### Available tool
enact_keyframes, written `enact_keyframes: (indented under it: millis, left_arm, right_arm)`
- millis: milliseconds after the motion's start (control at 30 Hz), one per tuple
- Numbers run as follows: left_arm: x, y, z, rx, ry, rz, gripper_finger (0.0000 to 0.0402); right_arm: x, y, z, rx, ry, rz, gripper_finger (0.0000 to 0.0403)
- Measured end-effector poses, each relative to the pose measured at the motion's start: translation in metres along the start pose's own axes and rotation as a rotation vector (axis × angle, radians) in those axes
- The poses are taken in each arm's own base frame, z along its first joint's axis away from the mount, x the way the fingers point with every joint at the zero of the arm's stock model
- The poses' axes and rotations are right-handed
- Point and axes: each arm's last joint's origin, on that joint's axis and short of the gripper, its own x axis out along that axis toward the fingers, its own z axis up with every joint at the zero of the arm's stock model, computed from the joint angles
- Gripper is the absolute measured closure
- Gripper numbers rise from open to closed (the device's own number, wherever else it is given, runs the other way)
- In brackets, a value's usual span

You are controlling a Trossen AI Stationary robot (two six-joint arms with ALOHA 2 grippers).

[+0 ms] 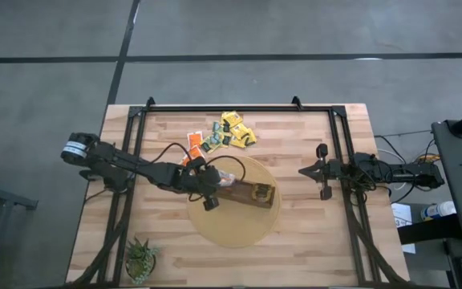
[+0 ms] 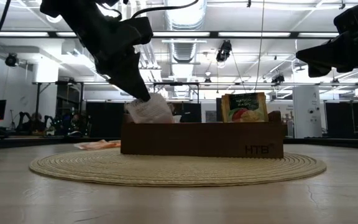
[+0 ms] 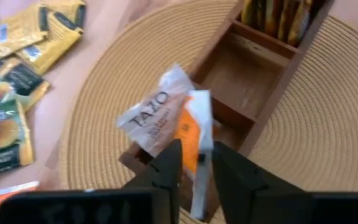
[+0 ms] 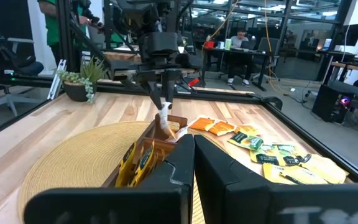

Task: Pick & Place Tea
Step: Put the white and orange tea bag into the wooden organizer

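Orange-white crinkled sachet (image 3: 178,121) | tilted in box (image 3: 253,81) end compartment | left tool (image 3: 194,168) fingers narrowly straddling it

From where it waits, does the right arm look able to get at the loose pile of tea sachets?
Probably yes. The right pincer waits shut at the table's right side, and bare wood lies between it and the sachet pile. The left pincer is busy at the box, off that line.

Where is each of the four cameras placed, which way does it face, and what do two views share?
High: overhead, straight down; both arms.
Low: table height, level; brown box on mat.
Left wrist: down past left gripper at orange sachet.
Right wrist: forward past right gripper.
Shared: the box appears in both the high and low views.
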Motion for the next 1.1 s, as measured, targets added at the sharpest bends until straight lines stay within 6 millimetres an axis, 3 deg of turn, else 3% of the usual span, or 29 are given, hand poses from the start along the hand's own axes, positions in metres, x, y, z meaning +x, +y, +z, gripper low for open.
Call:
enact_keyframes:
  millis: [267, 533, 767, 933, 1100]
  left_arm:
    - [-0.007, 0.003, 0.012, 0.064, -0.084, 0.173, 0.0294]
    - [-0.019, -0.013, 0.017, 0.172, -0.104, 0.144, 0.0294]
    - [-0.047, -0.035, 0.014, 0.319, -0.181, 0.366, 0.0294]
    - [-0.057, -0.053, 0.004, 0.209, -0.203, 0.255, 0.0294]
    - [-0.055, -0.055, 0.000, 0.021, -0.188, 0.182, 0.0294]
  right_arm:
    - [0.000, 0.000, 0.000, 0.000, 0.000, 0.000, 0.0394]
    - [0.000, 0.000, 0.000, 0.000, 0.001, 0.000, 0.0394]
    - [0.000, 0.000, 0.000, 0.000, 0.001, 0.000, 0.0394]
    - [0.000, 0.000, 0.000, 0.000, 0.001, 0.000, 0.0394]
    - [0.000, 0.000, 0.000, 0.000, 0.001, 0.000, 0.0394]
